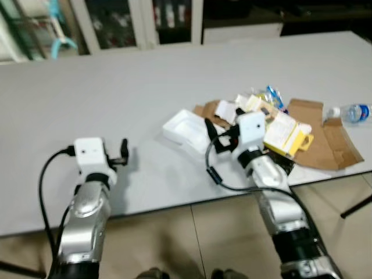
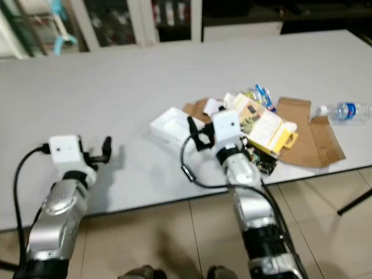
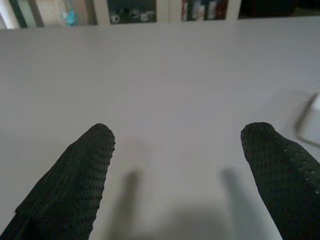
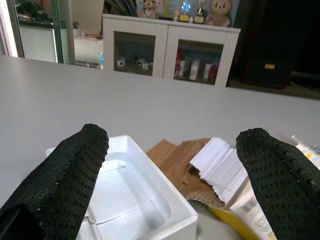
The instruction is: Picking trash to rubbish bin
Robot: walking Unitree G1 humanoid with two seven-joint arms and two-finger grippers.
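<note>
Listing items on a pale grey tabletop (image 1: 116,81), seen from the robot's head:

- Trash pile, near the right front edge: white foam tray (image 1: 186,131); flat brown cardboard (image 1: 325,139); yellow and white box (image 1: 288,135); small white cartons and colourful wrappers (image 1: 268,96) heaped behind it
- Clear plastic bottle (image 1: 351,112) with blue label, lying on its side just beyond the cardboard's far right corner
- Right claw (image 1: 216,137): fingers spread apart, holding nothing, poised low just in front of the foam tray; in its wrist view the tray sits between and beyond the two black fingertips (image 4: 75,170), with cardboard and white cartons to one side
- Left claw (image 1: 124,152): fingers spread apart, holding nothing, hovering over a bare stretch of tabletop well to the left of the pile; its wrist view shows both black fingertips (image 3: 80,175) above the plain surface
- Black cable (image 1: 218,174) looping from the right wrist
- White cabinets with glass doors (image 4: 165,52) beyond the far edge, small figures on top
- Tiled floor (image 1: 192,232) below the near edge
</note>
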